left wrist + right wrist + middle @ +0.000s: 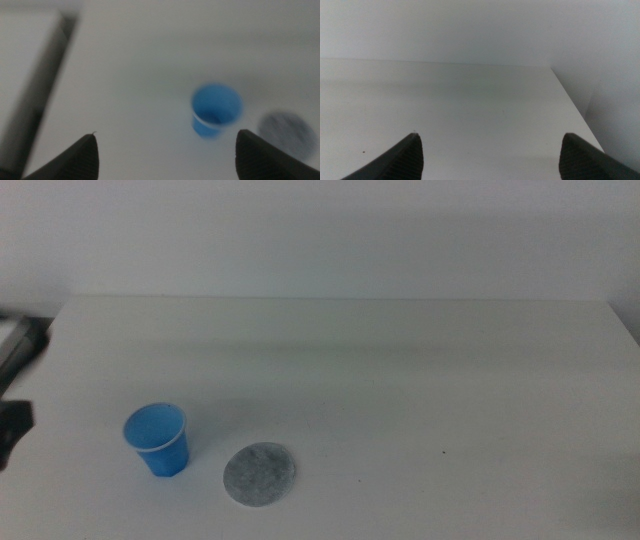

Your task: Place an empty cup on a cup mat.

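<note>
Cup (pixel 157 440): upright on the table (pixel 420 380), at 9 o'clock of the cup mat (pixel 259 474), just apart.
Left gripper (pixel 165 150): jaws spread, empty, above the table short of the cup.
Right gripper (pixel 490 150): jaws spread, empty, waiting.

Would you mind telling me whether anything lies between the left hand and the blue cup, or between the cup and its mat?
Nothing visible does. The left hand is open, with only bare table between it and the upright cup. The cup mat lies flat just beside the cup, apart from it, with nothing between them. The right hand waits elsewhere, open.
</note>
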